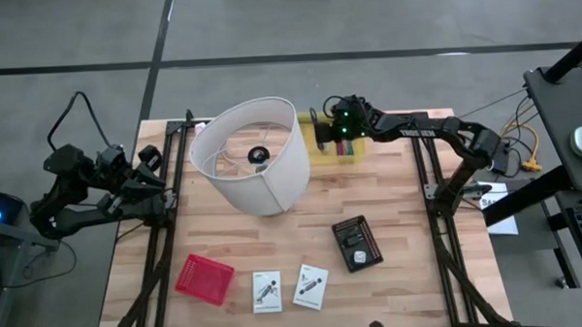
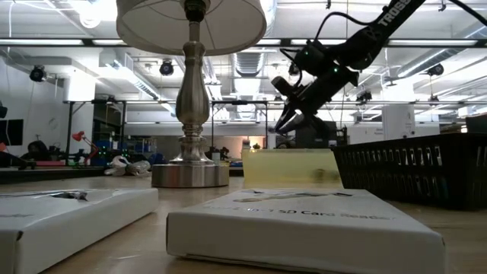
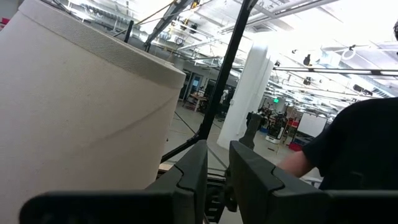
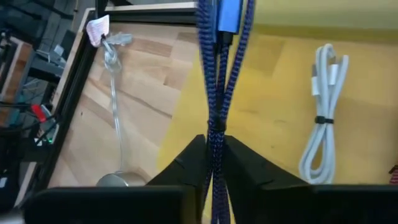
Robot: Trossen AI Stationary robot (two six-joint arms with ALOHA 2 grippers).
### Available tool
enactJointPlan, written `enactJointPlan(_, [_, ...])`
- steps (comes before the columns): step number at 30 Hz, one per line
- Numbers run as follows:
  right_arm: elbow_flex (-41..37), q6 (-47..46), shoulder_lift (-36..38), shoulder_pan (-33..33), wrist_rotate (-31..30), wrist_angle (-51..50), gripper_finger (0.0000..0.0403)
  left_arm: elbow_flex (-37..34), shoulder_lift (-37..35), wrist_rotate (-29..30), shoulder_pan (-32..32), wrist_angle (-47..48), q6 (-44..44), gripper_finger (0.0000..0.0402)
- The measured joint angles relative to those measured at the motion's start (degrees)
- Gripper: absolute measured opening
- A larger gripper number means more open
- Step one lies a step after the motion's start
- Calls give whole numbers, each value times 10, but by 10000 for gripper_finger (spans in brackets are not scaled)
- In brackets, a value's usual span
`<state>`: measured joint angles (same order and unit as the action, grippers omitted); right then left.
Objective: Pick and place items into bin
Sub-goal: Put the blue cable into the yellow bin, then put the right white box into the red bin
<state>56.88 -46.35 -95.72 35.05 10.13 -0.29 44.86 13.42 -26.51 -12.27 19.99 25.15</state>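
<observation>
I see the wooden tabletop (image 1: 392, 276) spread under both arms, with the big white lamp (image 1: 255, 157) standing toward its far left side. Just right of the lamp, at the far edge, sits the yellow bin (image 1: 354, 153); from table height it shows as a pale yellow box (image 2: 291, 166) to the right of the lamp base. My right pincer (image 1: 330, 123) hangs over that bin, and through its wrist camera I see the fingers (image 4: 249, 167) pinched narrow on a blue braided cable (image 4: 214, 81) that hangs between them above the yellow bin floor (image 4: 273, 93). A coiled white cable (image 4: 320, 112) already lies inside the bin. My left pincer (image 1: 147, 161) waits off the tabletop's left edge beside the lampshade, its fingers (image 3: 249, 168) set narrow with nothing between them. On the near side lie a black mesh tray (image 1: 357, 243), a red mesh basket (image 1: 205, 279), and two white boxes (image 1: 267, 291) side by side between them.
</observation>
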Motion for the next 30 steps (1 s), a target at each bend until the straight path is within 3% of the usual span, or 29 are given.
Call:
enactJointPlan(9, [0, 2, 0, 1, -1, -4, 143, 0, 0, 0, 0, 0, 0, 52])
enactJointPlan(14, [0, 20, 9, 1, 44, -4, 175, 0, 0, 0, 0, 0, 0, 52])
enactJointPlan(23, [0, 134, 129, -12, 46, -28, 169, 0, 0, 0, 0, 0, 0, 52])
enactJointPlan(30, [0, 242, 255, -84, 47, -66, 153, 0, 0, 0, 0, 0, 0, 52])
